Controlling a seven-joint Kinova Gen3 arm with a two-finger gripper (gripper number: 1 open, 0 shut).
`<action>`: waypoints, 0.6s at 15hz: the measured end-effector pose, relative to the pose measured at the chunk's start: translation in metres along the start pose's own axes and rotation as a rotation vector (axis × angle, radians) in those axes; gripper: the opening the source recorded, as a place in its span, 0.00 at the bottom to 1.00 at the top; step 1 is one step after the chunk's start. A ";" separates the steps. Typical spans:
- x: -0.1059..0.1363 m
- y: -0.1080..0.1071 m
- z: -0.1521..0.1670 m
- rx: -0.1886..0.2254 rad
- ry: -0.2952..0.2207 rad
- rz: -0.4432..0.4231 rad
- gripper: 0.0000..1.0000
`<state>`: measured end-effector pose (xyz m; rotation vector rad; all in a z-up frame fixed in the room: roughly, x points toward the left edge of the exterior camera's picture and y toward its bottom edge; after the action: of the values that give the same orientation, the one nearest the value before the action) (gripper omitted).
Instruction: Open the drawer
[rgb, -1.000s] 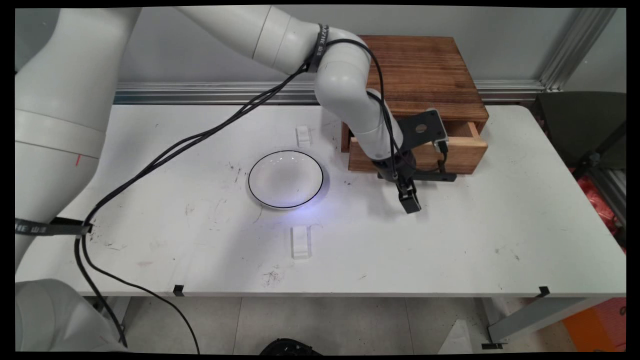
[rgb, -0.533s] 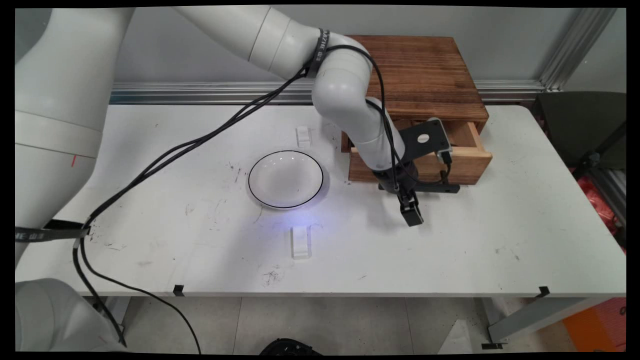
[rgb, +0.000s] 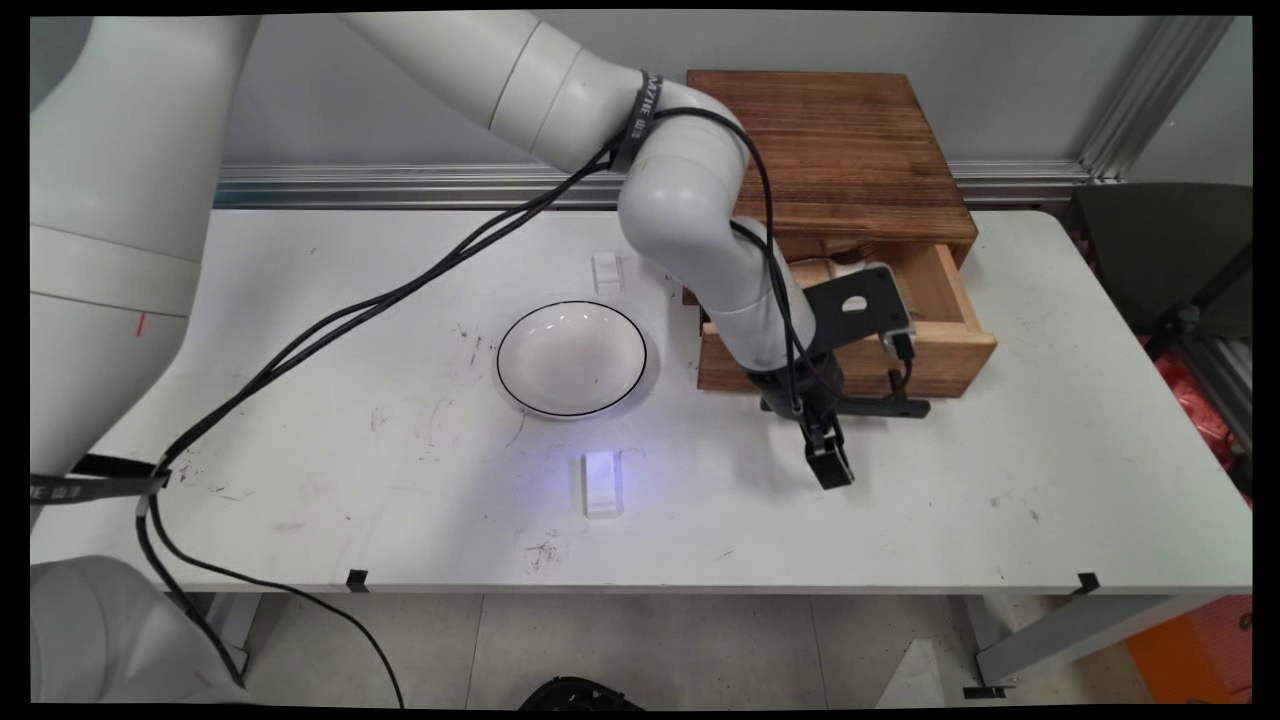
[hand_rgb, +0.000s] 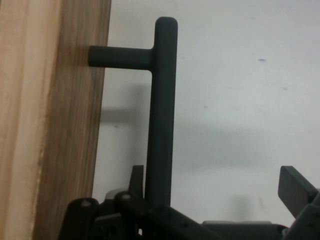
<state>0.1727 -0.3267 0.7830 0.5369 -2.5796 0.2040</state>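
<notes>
Item one: black two-finger gripper (hand_rgb: 212, 176), jaws spread wide and holding nothing. We see the left finger (hand_rgb: 136, 175) just beside the black bar handle (hand_rgb: 160, 100) and the right finger standing well apart.

Item two: the handle runs lengthwise between the fingers, parallel to the light wooden drawer front (hand_rgb: 50, 120), which lies on the left-finger side.

Item three: the drawer stands partly drawn out of a dark-stained wooden cabinet (rgb: 840, 140) at the white table's (rgb: 400, 480) far right.

Item four: a white shallow bowl with a black rim (rgb: 571, 358) lies well to the left, between two small white blocks (rgb: 602, 483) (only the main view shows these). We can read the finger spacing only in the hand view.
</notes>
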 end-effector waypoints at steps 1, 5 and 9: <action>0.000 0.004 0.000 -0.006 0.000 0.000 1.00; 0.000 0.018 -0.002 -0.030 -0.002 0.000 1.00; 0.000 0.033 -0.005 -0.053 -0.002 -0.001 1.00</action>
<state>0.1611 -0.2951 0.7858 0.5194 -2.5791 0.1340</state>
